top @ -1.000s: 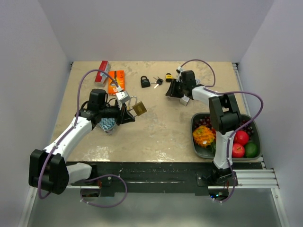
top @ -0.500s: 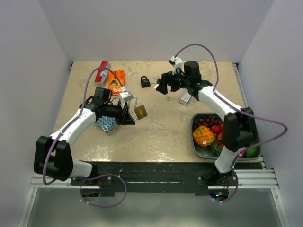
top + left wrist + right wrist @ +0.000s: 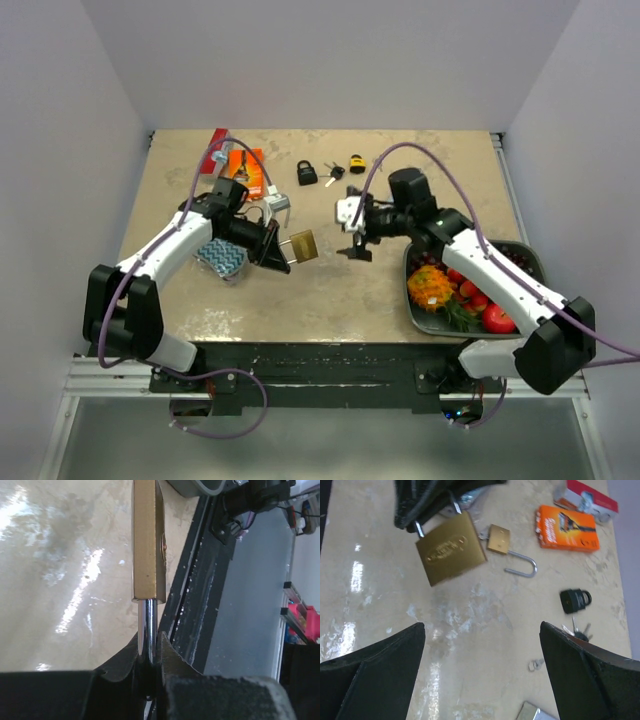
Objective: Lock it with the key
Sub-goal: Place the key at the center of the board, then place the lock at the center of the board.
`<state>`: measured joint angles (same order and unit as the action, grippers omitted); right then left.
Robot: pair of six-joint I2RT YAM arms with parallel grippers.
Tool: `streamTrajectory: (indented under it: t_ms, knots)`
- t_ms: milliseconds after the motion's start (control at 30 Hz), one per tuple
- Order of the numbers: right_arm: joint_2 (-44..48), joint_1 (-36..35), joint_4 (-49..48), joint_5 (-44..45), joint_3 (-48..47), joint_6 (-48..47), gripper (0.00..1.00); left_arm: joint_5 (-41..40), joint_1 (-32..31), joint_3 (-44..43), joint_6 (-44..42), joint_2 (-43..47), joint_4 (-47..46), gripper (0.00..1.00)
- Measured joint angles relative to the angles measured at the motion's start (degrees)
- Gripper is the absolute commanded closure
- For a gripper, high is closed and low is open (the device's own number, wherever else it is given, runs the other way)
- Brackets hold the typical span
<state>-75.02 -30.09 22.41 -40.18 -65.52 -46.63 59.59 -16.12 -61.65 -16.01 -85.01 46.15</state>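
Note:
My left gripper is shut on the steel shackle of a large brass padlock, which hangs above the table and shows edge-on in the left wrist view. My right gripper stands wide open just right of it, nothing between its fingers; its wrist view looks at the padlock's flat face. A small silver key lies on the table below the right gripper. A bunch of keys lies at the back.
A smaller brass padlock with open shackle lies near the left gripper. A black padlock, an orange package and a red box sit at the back. A fruit tray stands front right, a blue patterned pack under the left arm.
My right gripper has opened wide and swung from the back of the table to the middle, close to the padlock. The left gripper has carried the padlock slightly toward the front.

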Motion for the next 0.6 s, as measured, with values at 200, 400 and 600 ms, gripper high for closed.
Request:
streamTrajectory:
  t_ms: [200, 400, 600]
  knots:
    - [0.3, -10.9, 0.8, 4.3, 5.3, -11.1, 0.01, 1.0, -3.9, 0.0, 2.0, -0.9, 1.6, 1.0]
    - [0.0, -16.5, -1.9, 9.7, 6.1, -13.4, 0.01, 2.1, -4.1, 0.0, 3.8, -1.4, 1.5, 1.0]
    - [-1.0, -19.0, -5.7, 12.5, 6.8, -13.3, 0.04, 2.8, -4.2, 0.0, 4.5, -1.5, 1.5, 1.0]
